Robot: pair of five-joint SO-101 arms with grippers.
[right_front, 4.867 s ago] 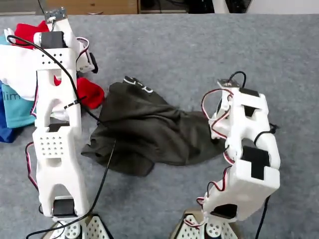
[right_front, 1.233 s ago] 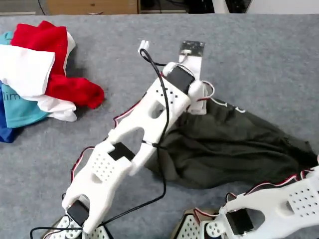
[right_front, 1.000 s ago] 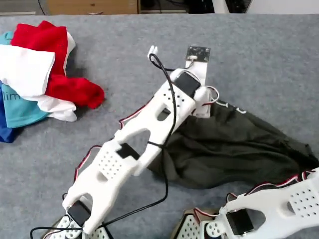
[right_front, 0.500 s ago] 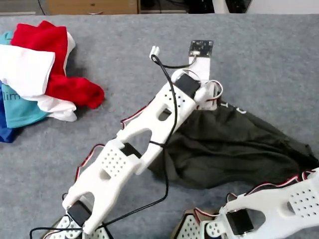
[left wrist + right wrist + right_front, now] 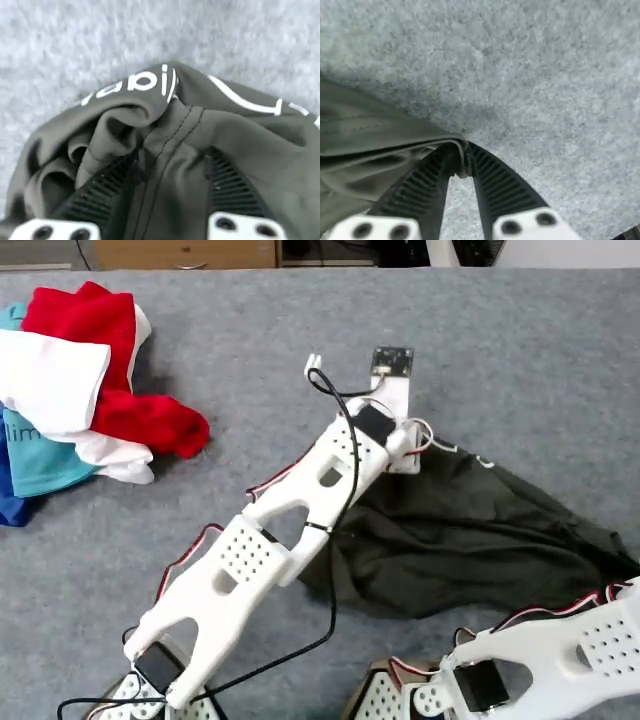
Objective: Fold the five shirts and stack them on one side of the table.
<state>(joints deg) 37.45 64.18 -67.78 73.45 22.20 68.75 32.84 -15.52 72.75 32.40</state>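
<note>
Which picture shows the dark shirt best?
The high view: the dark shirt lies there nearly whole. The left wrist view shows a bunched, lettered part before the open left gripper; the right wrist view, an edge pinched by the right gripper.

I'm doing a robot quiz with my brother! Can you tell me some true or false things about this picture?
1. The left gripper and the right gripper both pinch the dark shirt. False: only the right gripper does.
2. The dark shirt is neatly folded. False: it lies spread out and crumpled on the table.
3. A gripper holds the red shirt. False: it lies loose on the table, away from both grippers.
4. The white shirt touches the red shirt. True.
</note>
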